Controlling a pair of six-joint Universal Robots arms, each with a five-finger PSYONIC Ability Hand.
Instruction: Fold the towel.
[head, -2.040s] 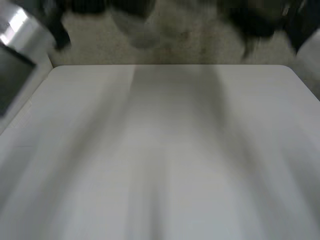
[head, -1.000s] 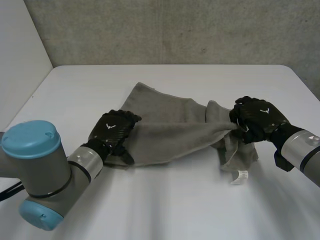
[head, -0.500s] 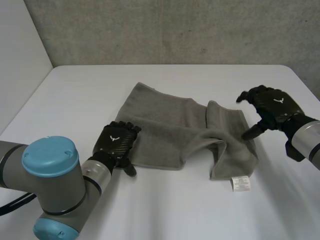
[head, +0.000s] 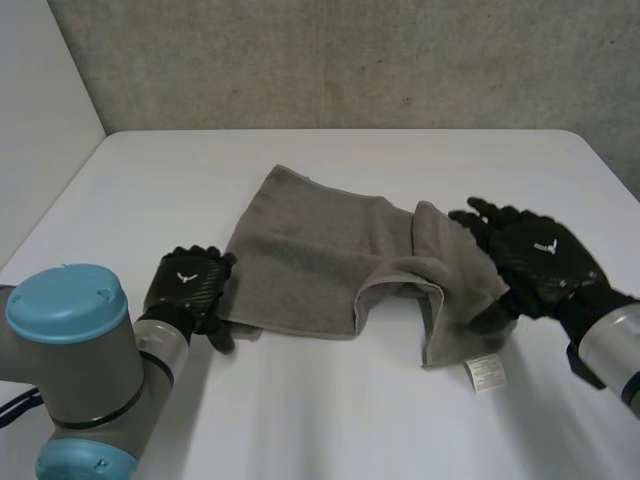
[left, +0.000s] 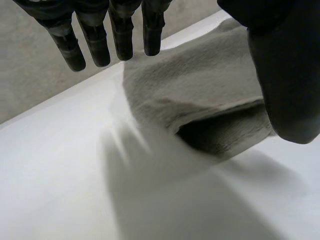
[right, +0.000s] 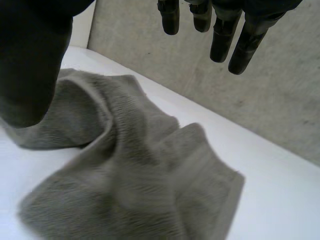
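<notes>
A grey towel (head: 310, 250) lies rumpled across the middle of the white table (head: 150, 170). Its right end is bunched and doubled over, and a white label (head: 487, 372) sticks out at the near right corner. My left hand (head: 187, 283) rests open on the table at the towel's near left corner. In the left wrist view its fingers (left: 95, 35) stretch out beside the towel (left: 200, 85) with nothing in them. My right hand (head: 535, 262) hovers open, fingers spread, over the bunched right end. Under its palm, between thumb (right: 30, 60) and fingers, lies the towel (right: 140, 170).
A grey concrete wall (head: 350, 60) runs behind the table's far edge. Bare tabletop stretches along the near side (head: 330, 420) and to the far left and right of the towel.
My right hand has let go of the towel's right end, opened and come nearer over it. That end has dropped onto the table. My left hand has slid left to the towel's corner.
</notes>
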